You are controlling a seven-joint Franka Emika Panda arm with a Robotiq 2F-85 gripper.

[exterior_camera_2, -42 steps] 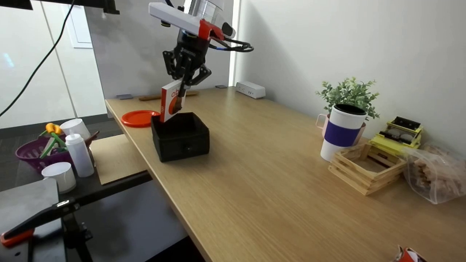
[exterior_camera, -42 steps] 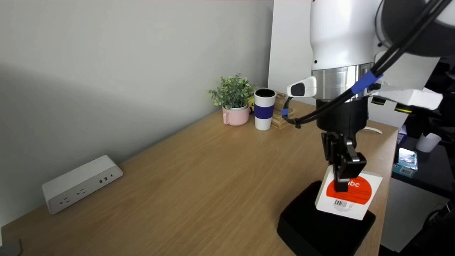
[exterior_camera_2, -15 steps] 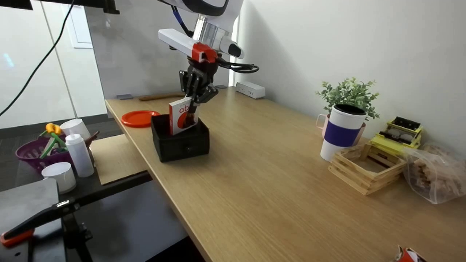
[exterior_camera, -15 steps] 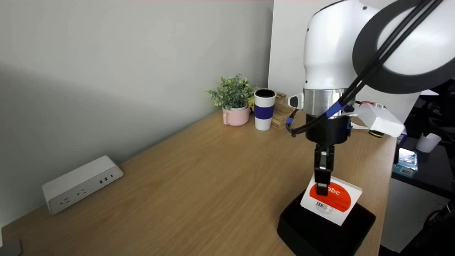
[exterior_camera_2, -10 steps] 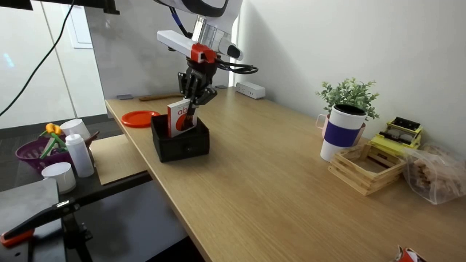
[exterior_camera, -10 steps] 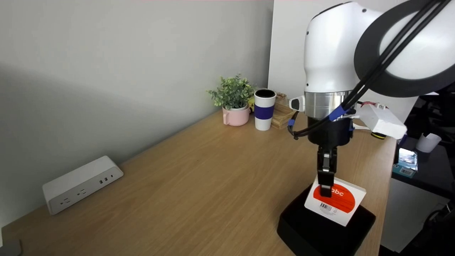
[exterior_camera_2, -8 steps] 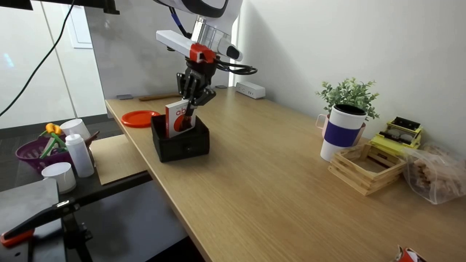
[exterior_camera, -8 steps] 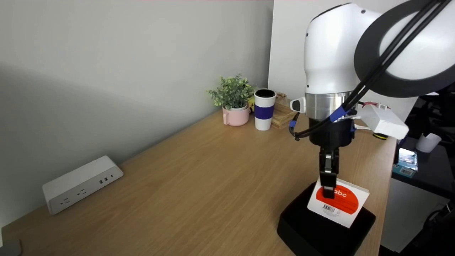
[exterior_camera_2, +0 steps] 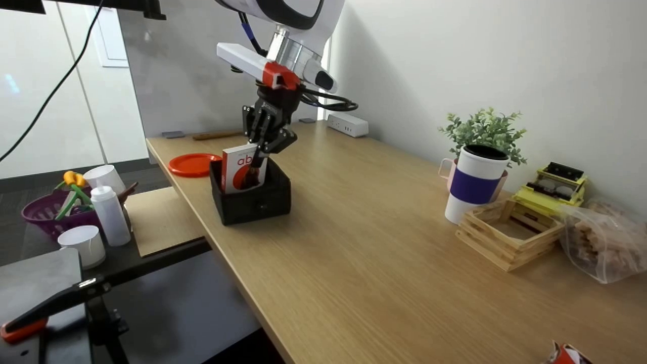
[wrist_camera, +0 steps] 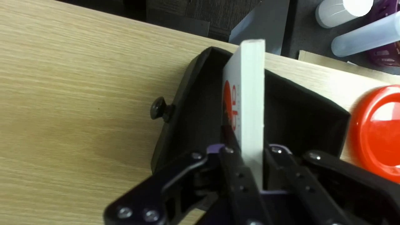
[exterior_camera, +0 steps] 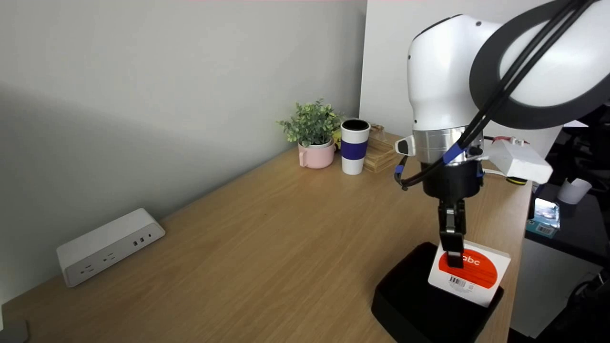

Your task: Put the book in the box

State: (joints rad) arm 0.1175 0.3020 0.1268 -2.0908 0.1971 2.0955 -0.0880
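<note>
I'm holding the book [exterior_camera: 469,276] in the end effector [wrist_camera: 246,146], and the wrist view shows it plainly: two fingers [wrist_camera: 240,181] drawn in to the book's thickness, one on each side, a pale edge between them. The book is tilted, its red circle and "abc" lettering facing me in an exterior view. And look where it is: in both exterior views its lower edge shows within the mouth of the black box [exterior_camera_2: 237,211], while the upper part rises past the rim. Is it touching the inside? I can't tell from here. The box stands near the edge of the worktop [exterior_camera_2: 384,237], and just beside it there's a red plate [exterior_camera_2: 193,165]. Further along the worktop I see a white cup [exterior_camera: 353,148] with a dark purple band, right next to a potted plant [exterior_camera: 312,125], a wooden crate [exterior_camera_2: 536,242] near them, and, well apart from the box, a white power strip [exterior_camera: 112,247].
</note>
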